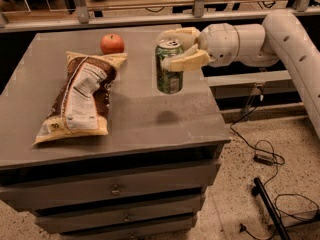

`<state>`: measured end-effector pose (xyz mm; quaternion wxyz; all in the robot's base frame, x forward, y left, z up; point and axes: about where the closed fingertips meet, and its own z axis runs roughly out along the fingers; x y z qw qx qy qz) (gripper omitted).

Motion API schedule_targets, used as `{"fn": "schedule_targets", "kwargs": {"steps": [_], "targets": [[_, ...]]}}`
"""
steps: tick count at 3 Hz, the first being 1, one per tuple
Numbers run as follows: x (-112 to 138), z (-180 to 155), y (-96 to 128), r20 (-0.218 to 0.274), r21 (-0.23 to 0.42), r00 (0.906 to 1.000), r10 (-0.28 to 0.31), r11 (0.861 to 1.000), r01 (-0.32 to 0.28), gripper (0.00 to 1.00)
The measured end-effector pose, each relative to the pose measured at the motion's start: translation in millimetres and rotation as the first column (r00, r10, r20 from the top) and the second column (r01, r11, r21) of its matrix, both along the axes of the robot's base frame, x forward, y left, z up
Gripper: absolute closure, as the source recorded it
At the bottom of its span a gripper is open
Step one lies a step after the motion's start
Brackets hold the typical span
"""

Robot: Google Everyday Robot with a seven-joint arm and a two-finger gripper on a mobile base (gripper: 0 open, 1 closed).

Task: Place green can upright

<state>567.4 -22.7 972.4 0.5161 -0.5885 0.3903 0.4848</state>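
Note:
The green can (168, 76) has pale markings and a silver top with a pull tab. It stands upright in the air over the right part of the grey cabinet top (135, 114), with its small shadow on the surface just below and in front of it. My gripper (169, 50) reaches in from the right and is starting to open around the can's upper half, with one cream finger (181, 33) behind it and the other finger (189, 61) in front.
A red apple (112, 43) sits at the back of the cabinet top, left of the can. A large brown and cream snack bag (80, 98) lies on the left half. The cabinet's right edge is close under my arm. Cables (262, 156) lie on the floor at right.

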Motion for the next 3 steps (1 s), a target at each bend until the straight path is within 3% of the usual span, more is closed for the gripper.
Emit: {"fn": "schedule_targets", "kwargs": {"steps": [2,3], "targets": [[-7,-45,-7,0.064,0.051,0.9930,-0.099,0.994,0.096,0.21],[-9,-49,-10,0.116,0.073,0.9869,-0.113,0.992,0.104,0.01]]}}
